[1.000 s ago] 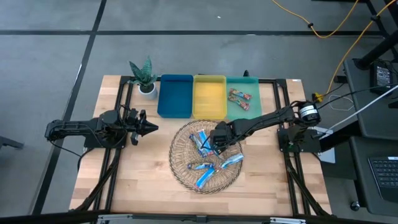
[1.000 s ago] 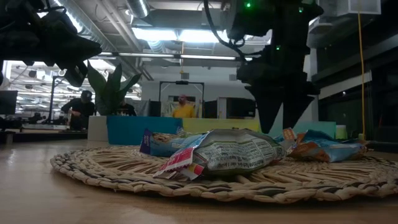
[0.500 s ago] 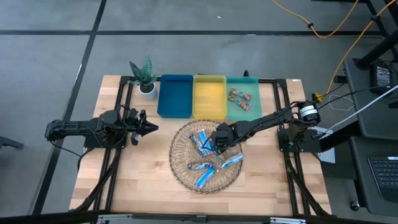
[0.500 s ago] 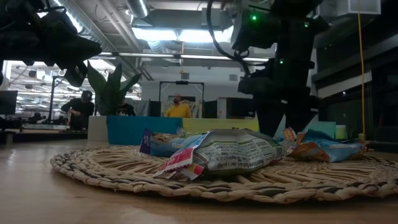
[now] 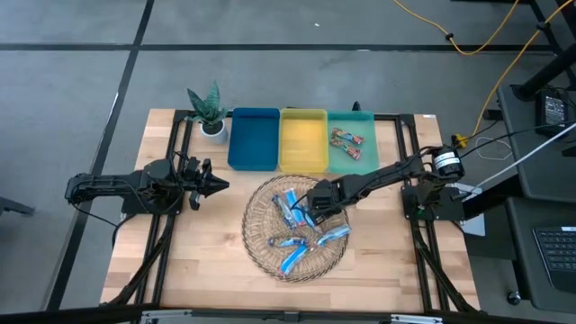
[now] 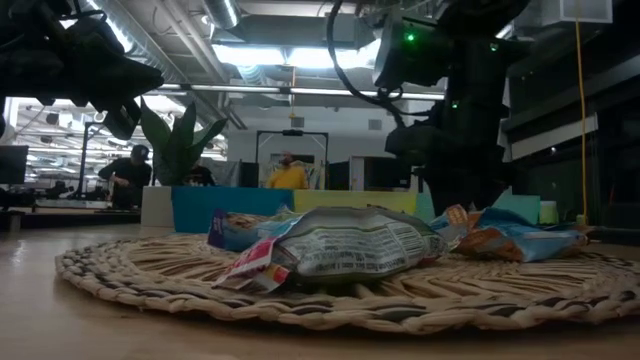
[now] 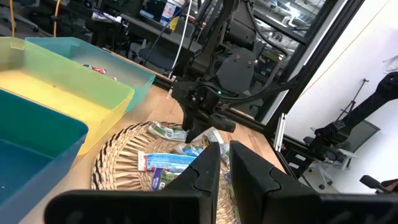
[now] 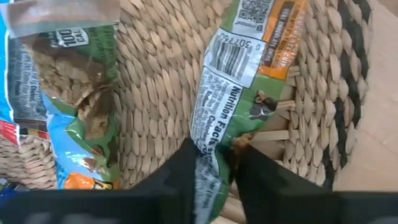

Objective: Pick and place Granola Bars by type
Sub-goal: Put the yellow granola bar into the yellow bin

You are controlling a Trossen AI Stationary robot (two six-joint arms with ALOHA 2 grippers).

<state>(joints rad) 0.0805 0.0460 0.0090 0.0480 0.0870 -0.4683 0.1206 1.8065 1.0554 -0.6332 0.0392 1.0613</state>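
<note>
Several granola bars in blue and silvery wrappers [image 5: 293, 241] lie on a round woven mat [image 5: 261, 256] at the table's middle. Two brown-red ones [image 5: 346, 140] rest in the green tray [image 5: 353, 162]. My right gripper [image 5: 309, 212] points down over the mat's far right part and is shut on a green-and-orange granola bar [image 8: 249, 56]. Another green bar [image 8: 74, 93] lies beside it. My left gripper [image 5: 212, 186] hovers shut and level at the table's left, touching nothing. My right gripper pinches the green-and-orange bar's wrapper at its printed end [image 8: 214, 140] between its two fingers [image 8: 261, 180]. The fingers come from above, pointing down, and lie across the bar. The rest of the bar lies flat on the woven mat.
A blue tray [image 5: 253, 138], a yellow tray [image 5: 303, 139] and the green tray stand side by side along the far edge. A small potted plant [image 5: 209, 112] stands left of them. People [image 6: 288, 172] are in the room beyond the table.
My right gripper has sunk onto the mat and shut on the green-and-orange bar. The woven mat with its bars has slid a little toward the table's left.
</note>
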